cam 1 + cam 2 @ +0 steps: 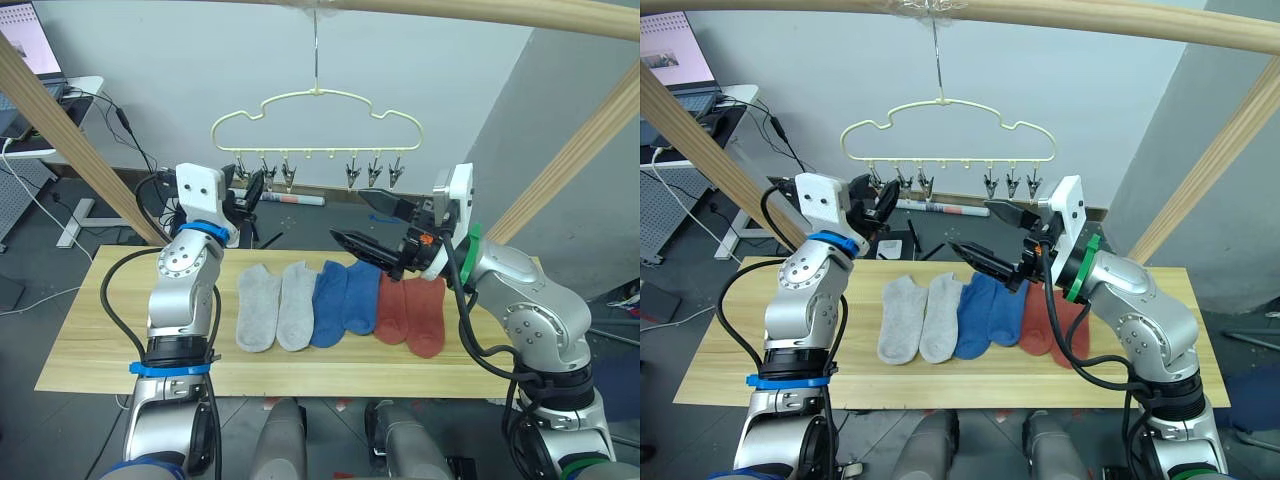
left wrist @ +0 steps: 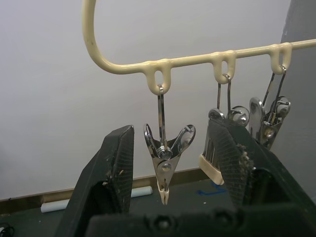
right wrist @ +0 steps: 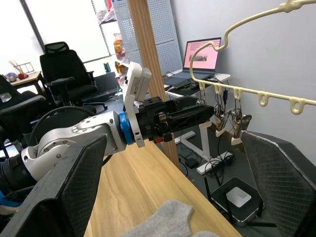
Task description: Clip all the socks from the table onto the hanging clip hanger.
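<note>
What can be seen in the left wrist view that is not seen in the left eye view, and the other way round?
Left wrist view: the open left gripper flanking the end clip, with its spring and pale tip.
Left eye view: six socks in a row on the table, and the open right gripper above them.
Both: the clip hanger.

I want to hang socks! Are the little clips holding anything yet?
Empty. The small grey metal clips under the pale-yellow wire hanger hang bare; all six socks lie on the wooden table.

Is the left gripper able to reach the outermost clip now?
Probably yes: the left gripper is open with its jaws on both sides of the clip, and nothing lies between.
</note>
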`<state>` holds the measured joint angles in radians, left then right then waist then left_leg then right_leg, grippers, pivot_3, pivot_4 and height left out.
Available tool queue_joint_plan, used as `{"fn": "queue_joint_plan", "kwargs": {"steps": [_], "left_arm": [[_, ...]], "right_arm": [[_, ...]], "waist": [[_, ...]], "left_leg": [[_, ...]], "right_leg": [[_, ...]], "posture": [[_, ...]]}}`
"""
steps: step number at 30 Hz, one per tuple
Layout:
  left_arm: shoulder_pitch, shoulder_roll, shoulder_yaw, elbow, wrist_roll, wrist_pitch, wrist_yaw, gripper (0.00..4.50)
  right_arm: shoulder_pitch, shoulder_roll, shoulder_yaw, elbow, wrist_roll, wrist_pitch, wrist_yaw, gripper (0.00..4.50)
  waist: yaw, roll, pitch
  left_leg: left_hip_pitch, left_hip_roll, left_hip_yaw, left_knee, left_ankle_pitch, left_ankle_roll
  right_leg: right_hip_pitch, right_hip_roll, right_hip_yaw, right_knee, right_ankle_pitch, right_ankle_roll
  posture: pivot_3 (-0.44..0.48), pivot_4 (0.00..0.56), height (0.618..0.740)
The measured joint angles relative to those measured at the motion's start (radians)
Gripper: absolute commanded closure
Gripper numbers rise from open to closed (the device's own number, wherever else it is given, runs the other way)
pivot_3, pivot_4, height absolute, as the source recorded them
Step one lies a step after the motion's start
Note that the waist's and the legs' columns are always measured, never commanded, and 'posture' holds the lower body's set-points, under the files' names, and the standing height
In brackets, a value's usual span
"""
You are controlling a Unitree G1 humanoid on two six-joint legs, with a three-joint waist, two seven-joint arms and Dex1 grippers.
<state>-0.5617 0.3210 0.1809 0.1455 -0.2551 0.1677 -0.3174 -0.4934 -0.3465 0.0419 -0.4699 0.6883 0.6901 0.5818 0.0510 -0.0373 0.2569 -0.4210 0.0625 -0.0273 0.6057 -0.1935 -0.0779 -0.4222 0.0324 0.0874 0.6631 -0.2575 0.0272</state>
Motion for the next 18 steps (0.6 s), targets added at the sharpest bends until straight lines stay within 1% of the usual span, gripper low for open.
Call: {"fn": "queue_joint_plan", "kwargs": {"steps": [7,17,18], "left_arm": [[-0.009,0.007,-0.013,0.025,0.031,-0.028,0.0,1.88],[-0.012,0.007,-0.013,0.028,0.036,-0.034,-0.001,1.88],[-0.013,0.007,-0.013,0.028,0.035,-0.036,-0.001,2.06]], "right_arm": [[0.0,-0.002,0.0,0.0,0.001,0.0,-0.004,0.0],[0.0,-0.008,0.0,0.0,0.001,0.005,-0.014,0.0],[0.0,-0.008,0.0,0.0,0.001,0.007,-0.014,0.0]], "waist": [[-0.001,0.0,0.0],[-0.001,0.0,0.001],[-0.001,0.0,0.002]], "left_leg": [[-0.001,0.0,0.0,0.0,0.0,0.0],[-0.001,0.0,0.0,0.0,0.0,0.0],[-0.001,0.0,0.0,0.0,0.0,0.0]], "right_leg": [[0.0,0.0,0.0,0.0,0.0,0.0],[-0.001,0.0,0.0,0.0,0.0,0.0],[-0.001,0.0,0.0,0.0,0.0,0.0]], "posture": [[0.181,0.277,0.74],[0.184,0.28,0.74],[0.183,0.278,0.74]]}}
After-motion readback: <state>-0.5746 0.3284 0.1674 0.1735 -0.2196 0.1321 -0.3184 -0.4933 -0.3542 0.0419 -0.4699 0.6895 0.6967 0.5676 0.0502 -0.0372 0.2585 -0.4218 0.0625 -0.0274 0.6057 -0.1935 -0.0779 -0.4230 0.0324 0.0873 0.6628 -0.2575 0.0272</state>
